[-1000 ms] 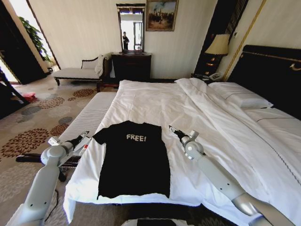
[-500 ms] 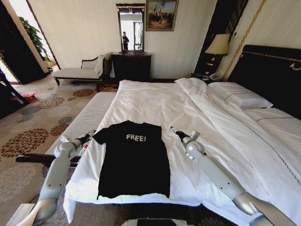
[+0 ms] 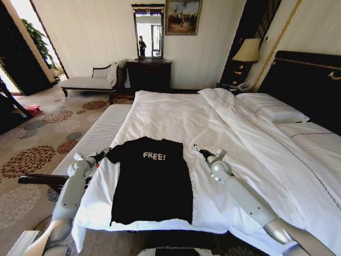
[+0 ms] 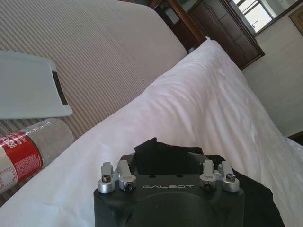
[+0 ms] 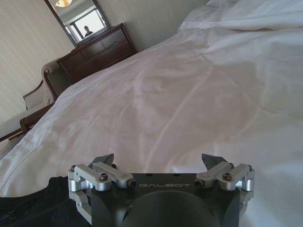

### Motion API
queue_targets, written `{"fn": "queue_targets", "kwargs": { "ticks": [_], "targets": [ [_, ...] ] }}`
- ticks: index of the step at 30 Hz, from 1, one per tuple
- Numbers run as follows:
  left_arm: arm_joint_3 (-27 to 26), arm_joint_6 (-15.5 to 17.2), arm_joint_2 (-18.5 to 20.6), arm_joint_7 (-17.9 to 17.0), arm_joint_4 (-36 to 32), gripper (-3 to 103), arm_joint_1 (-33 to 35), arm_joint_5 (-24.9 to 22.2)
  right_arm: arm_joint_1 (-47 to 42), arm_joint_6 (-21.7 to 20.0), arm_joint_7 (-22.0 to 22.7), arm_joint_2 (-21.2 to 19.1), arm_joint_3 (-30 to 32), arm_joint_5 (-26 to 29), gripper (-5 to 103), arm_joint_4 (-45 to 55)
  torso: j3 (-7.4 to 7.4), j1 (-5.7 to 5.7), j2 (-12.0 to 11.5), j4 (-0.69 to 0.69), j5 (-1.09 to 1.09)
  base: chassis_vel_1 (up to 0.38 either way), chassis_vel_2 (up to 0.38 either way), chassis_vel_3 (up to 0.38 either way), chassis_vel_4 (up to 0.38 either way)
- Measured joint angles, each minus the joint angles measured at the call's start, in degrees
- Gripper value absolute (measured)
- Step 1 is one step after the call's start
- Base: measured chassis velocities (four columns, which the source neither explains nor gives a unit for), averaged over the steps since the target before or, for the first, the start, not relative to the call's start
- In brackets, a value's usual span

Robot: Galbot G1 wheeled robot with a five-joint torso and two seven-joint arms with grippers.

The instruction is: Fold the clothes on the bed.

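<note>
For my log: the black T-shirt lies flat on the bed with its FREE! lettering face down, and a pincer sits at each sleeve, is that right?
Not quite: the black T-shirt lies with its lettering face up, as the head view shows. The left pincer and right pincer do sit at its sleeves on the bed.

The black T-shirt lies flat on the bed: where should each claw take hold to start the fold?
Grip the black T-shirt by its two short sleeves, each claw coming in from its own outer side. It lies spread flat, chest up, collar away from the robot, so the sleeves stick out as free edges. The left claw is already at the left sleeve; the right claw, open, sits just off the right one.
</note>
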Motion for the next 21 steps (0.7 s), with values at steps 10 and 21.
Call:
{"fn": "queue_targets", "kwargs": {
  "ticks": [10,21],
  "targets": [
    [-0.5,-0.6,0.1,-0.1,-1.4,31,1.1,0.6,-0.6,0.0,0.1,0.0,0.3,-0.1,100,0.1,0.0,0.0,0.0,0.0,0.0,0.0,0.0,0.0,0.0],
    [-1.1,-1.4,0.6,-0.9,-2.9,0,1.7,1.1,-0.7,-0.1,0.2,0.0,0.3,-0.2,100,0.3,0.0,0.0,0.0,0.0,0.0,0.0,0.0,0.0,0.0]
  ]
}}
